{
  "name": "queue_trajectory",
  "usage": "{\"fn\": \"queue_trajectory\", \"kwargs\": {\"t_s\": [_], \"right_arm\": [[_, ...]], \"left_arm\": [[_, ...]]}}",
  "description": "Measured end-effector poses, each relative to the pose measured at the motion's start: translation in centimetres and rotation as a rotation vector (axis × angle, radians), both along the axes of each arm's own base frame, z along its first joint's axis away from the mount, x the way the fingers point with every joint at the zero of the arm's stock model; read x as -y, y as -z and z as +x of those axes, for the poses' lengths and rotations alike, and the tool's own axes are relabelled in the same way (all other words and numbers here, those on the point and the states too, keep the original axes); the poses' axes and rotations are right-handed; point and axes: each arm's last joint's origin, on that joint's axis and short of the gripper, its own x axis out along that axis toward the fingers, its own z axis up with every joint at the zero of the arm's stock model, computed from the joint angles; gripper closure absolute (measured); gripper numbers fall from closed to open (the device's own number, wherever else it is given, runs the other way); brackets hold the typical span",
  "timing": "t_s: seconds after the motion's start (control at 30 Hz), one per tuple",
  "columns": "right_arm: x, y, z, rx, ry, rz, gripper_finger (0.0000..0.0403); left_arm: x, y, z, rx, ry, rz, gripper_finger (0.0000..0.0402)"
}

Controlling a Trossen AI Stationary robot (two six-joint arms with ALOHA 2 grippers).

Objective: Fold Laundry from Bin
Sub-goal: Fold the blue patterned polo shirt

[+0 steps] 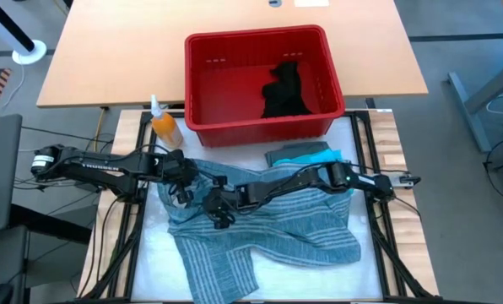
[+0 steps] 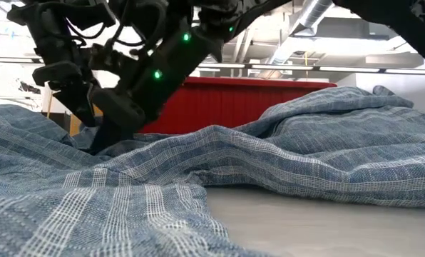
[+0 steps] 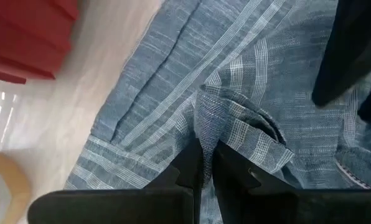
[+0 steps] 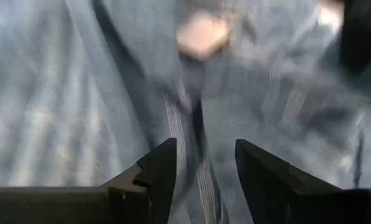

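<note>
A blue-grey striped shirt (image 1: 260,228) lies spread and rumpled on the white mat, its folds filling the low view (image 2: 284,157). My left gripper (image 1: 181,186) reaches in from the table's left and is shut on a bunch of the shirt near its far left part. My right gripper (image 1: 219,213) comes from the right and stands open low over the shirt's middle (image 4: 201,168); whether it touches the cloth I cannot tell. The red bin (image 1: 202,93) stands beyond the shirt with a black garment (image 1: 283,91) lying on its floor. My left gripper pinches a raised, gathered fold of the striped shirt (image 3: 218,127) between its two shut fingers (image 3: 188,168). The fingers slant down onto it from the table's left. The fold stands up as a small peak of several layers. The rest of the shirt lies slack on the mat.
A turquoise garment and a grey-green one (image 1: 300,155) lie stacked between the bin and my right arm. An orange bottle with a white top (image 1: 164,127) stands left of the bin, close to my left arm. The bin rests on a wooden table (image 1: 108,51).
</note>
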Motion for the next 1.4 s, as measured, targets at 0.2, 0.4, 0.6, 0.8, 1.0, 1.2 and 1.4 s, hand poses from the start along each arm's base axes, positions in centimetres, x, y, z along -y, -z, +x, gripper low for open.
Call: {"fn": "queue_trajectory", "kwargs": {"t_s": [0.2, 0.4, 0.6, 0.8, 1.0, 1.2, 1.4], "right_arm": [[0.5, 0.5, 0.2, -0.005, 0.016, -0.007, 0.0212], [1.9, 0.1, 0.5, 0.04, 0.046, 0.001, 0.0222], [2.2, 0.5, 0.4, 0.026, 0.048, 0.004, 0.0253], [1.5, 0.5, 0.3, 0.03, 0.066, 0.042, 0.0297], [1.3, 0.7, 0.2, 0.009, 0.038, 0.082, 0.0386], [2.1, -0.7, -0.2, 0.022, 0.146, 0.198, 0.0387], [2.8, -5.2, -1.8, 0.034, 0.246, 0.208, 0.0389]], "left_arm": [[0.0, -0.1, 0.1, 0.011, 0.003, 0.002, 0.0379], [0.0, -0.1, 0.2, 0.029, -0.006, -0.003, 0.0379], [0.0, -0.1, 0.2, 0.033, -0.021, -0.021, 0.0379], [0.0, -0.1, 0.2, 0.031, -0.021, -0.023, 0.0379], [0.0, -0.1, 0.2, 0.031, -0.019, -0.028, 0.0379], [0.1, -0.1, 0.2, 0.031, -0.015, -0.035, 0.0379], [0.0, -0.1, 0.1, 0.024, -0.022, -0.017, 0.0379]]}}
